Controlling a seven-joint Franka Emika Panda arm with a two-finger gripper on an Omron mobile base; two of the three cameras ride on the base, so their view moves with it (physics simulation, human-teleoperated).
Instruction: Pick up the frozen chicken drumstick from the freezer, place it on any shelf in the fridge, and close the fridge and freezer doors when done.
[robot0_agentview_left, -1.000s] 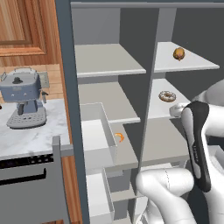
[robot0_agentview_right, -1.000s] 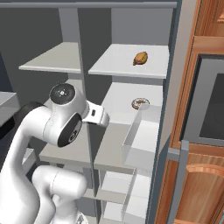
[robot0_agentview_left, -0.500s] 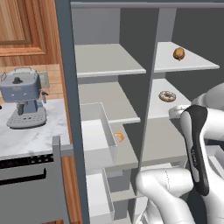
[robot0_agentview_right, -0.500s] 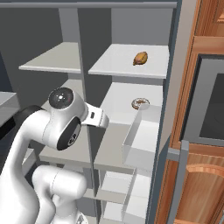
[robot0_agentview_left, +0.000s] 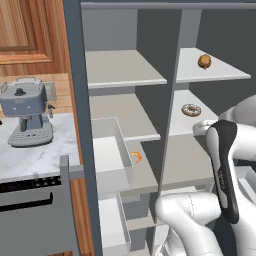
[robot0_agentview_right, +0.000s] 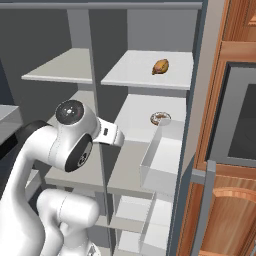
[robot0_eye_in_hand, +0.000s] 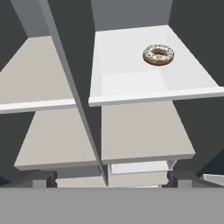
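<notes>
The frozen chicken drumstick (robot0_agentview_left: 204, 61) (robot0_agentview_right: 160, 66) lies on the top shelf (robot0_agentview_left: 220, 75) (robot0_agentview_right: 130, 75) of the right-hand compartment, the freezer (robot0_agentview_right: 150, 30). One shelf lower sits an iced doughnut (robot0_agentview_left: 190, 110) (robot0_agentview_right: 160, 118) (robot0_eye_in_hand: 158, 55). My gripper (robot0_eye_in_hand: 111, 178) is open and empty, its dark fingertips (robot0_eye_in_hand: 41, 178) far apart. It hovers in front of the divider at about the doughnut shelf's height, below the drumstick. The left compartment's upper shelves (robot0_agentview_left: 120, 72) (robot0_eye_in_hand: 35, 83) are bare. Wooden cabinet door faces are in view.
A small orange curled piece (robot0_agentview_left: 136, 157) lies on a lower left shelf beside a white bin on the open left door. Another bin (robot0_agentview_right: 165, 155) juts from the open right door. A coffee machine (robot0_agentview_left: 27, 112) stands on the marble counter at left. Wooden cabinets and an oven (robot0_agentview_right: 240, 115) stand at right.
My arm's upper joint has drifted slightly left and down. The drumstick, doughnut and door bins have not moved.
</notes>
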